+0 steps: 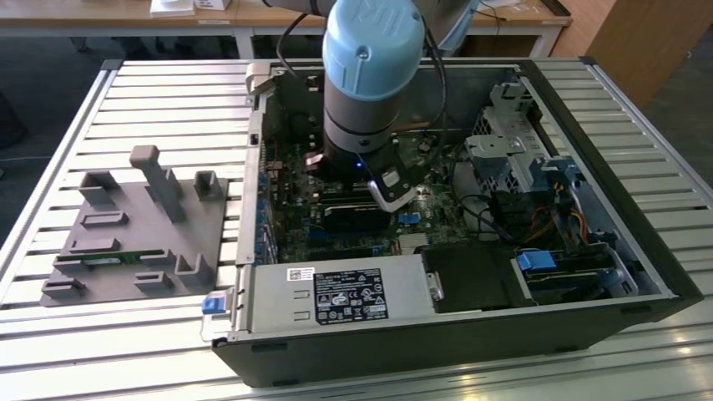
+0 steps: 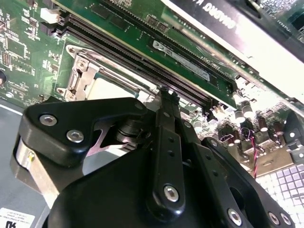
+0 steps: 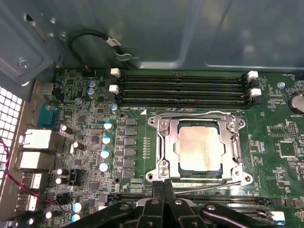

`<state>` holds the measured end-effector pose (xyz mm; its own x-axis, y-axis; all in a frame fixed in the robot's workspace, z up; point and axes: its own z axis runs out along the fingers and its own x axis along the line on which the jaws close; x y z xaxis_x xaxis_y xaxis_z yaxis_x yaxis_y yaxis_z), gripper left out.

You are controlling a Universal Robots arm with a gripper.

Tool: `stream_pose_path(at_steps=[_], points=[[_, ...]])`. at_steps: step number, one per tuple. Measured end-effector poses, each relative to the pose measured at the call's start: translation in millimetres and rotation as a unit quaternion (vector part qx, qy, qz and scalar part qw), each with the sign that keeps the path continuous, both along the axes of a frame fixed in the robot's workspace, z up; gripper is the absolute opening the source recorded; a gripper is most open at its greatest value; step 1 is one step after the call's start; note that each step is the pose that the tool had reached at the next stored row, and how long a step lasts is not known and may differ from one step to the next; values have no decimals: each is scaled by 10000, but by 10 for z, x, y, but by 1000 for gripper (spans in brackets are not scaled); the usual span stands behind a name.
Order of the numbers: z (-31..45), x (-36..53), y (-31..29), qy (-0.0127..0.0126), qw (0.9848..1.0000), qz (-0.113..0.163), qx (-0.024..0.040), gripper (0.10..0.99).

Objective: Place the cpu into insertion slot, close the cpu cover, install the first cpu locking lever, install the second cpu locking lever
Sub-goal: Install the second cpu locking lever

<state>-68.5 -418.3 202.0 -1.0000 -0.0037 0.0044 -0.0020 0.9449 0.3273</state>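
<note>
Claw (image 3: 164, 183) fingers pressed together, holding nothing, just beside the cpu cover (image 3: 198, 148).

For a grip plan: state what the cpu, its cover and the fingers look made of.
The cpu: pale metal face, dull and smudged, likely a plated lid.
The cpu cover: bright bare steel by its sheen, lying around the chip.
The fingers: matte black, plastic or coated metal; cannot tell which.
</note>
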Motion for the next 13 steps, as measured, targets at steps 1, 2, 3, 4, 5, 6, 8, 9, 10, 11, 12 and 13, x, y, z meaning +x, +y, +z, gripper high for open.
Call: stream_pose_path(at_steps=[1,2,3,4,5,6,8,9,10,11,12,13], points=[[-5,-4,0,0,10000,0,1,106],[-11,-6,0,0,10000,0,2,106],[-17,-7,0,0,10000,1,4,106],[-22,-9,0,0,10000,1,5,106],[-25,-10,-1,0,10000,0,9,106],[-28,-11,0,0,10000,0,14,106],[-32,-15,0,0,10000,0,31,106],[-35,-19,1,0,10000,0,38,106],[-38,-20,1,0,10000,0,44,106],[-39,-21,0,0,10000,0,49,106],[-40,-22,-1,0,10000,0,57,106],[-42,-23,-1,0,10000,0,67,106]])
